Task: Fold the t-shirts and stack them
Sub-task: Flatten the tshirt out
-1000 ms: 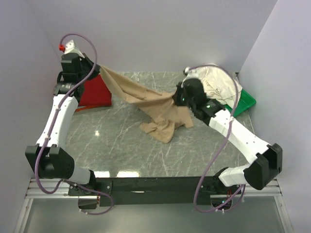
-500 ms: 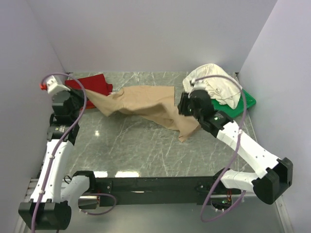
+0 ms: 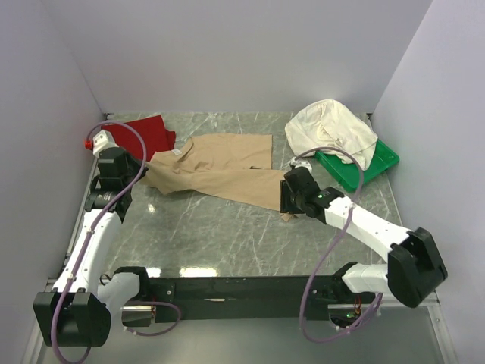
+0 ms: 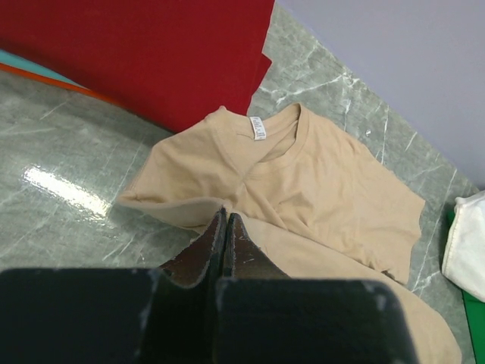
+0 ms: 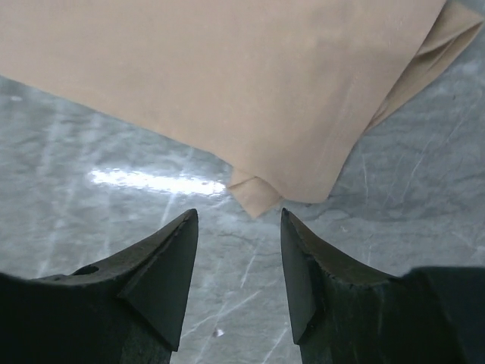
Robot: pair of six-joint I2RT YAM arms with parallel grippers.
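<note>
Left claw (image 4: 225, 220) is pinched shut on the tan shirt (image 3: 220, 171) — I see it flat on the desk (image 3: 189, 227), long axis left to right, collar leftward, hem corner under the right claw (image 5: 235, 220) — jaws apart.

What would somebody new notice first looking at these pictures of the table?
A tan t-shirt lies spread across the middle of the table, the left gripper shut on its left edge and the right gripper open just off its near-right corner. A deep red shirt lies back left; a cream-white shirt is heaped on a green tray back right.
</note>
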